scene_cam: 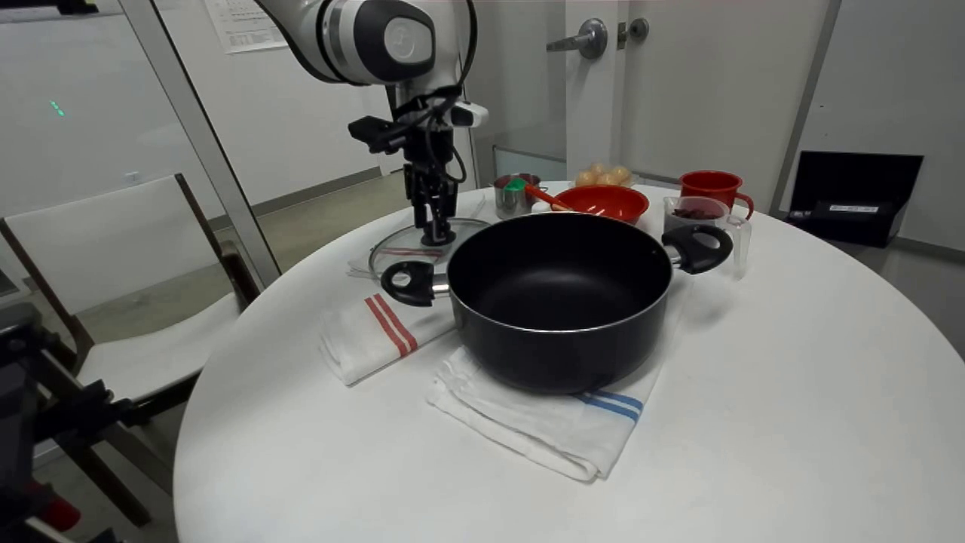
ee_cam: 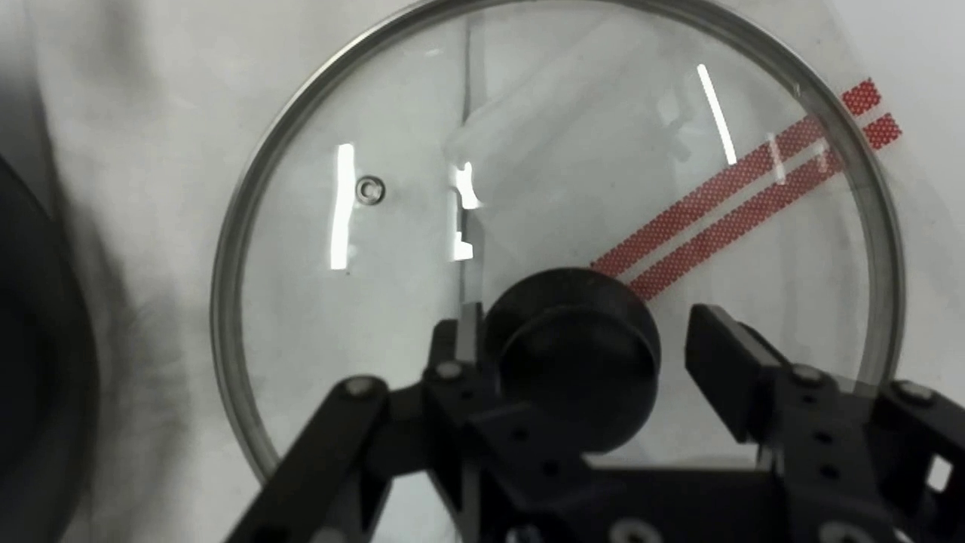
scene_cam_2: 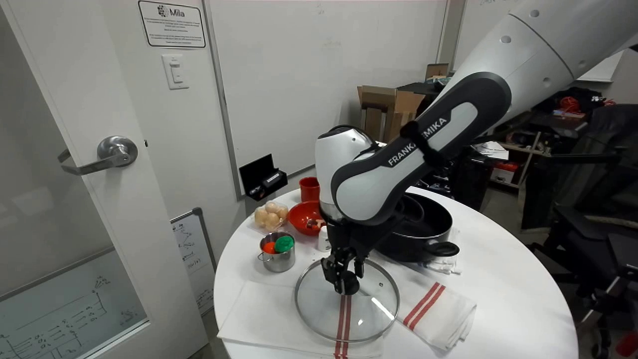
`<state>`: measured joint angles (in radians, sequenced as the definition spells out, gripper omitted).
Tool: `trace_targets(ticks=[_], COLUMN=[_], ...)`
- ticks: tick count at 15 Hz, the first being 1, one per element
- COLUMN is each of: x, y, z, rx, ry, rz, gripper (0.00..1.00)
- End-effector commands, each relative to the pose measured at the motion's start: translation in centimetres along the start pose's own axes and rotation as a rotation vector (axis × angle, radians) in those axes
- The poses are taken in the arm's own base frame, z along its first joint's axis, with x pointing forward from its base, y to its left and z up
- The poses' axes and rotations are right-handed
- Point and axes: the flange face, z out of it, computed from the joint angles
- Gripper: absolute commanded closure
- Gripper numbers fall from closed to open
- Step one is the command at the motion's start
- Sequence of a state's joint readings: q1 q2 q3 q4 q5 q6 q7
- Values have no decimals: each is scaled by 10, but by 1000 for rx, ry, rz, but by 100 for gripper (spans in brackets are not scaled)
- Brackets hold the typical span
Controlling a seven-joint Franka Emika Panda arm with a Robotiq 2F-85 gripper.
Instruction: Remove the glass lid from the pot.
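Observation:
The glass lid lies flat on a white towel with red stripes, beside the pot. It also shows in an exterior view and in the wrist view. The black pot stands uncovered on a folded towel; it also shows in an exterior view and its edge in the wrist view. My gripper points down over the lid, its fingers on either side of the black knob. The fingers are open: the left one is close against the knob, and a gap shows at the right one.
A folded red-striped towel lies between lid and pot. A metal cup, a red bowl, eggs, a red mug and a clear measuring cup stand around the pot.

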<state>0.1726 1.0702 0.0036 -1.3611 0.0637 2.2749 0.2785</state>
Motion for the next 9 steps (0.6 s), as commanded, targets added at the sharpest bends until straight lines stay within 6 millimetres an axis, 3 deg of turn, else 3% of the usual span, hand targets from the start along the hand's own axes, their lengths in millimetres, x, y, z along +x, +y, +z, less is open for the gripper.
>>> trace_targets(ticks=[1,9], x=[3,-14], y=[-3,-2], z=[-14,-53], rx=[14,29], ry=[11,86], rz=[-27,-23], gripper=[1,0])
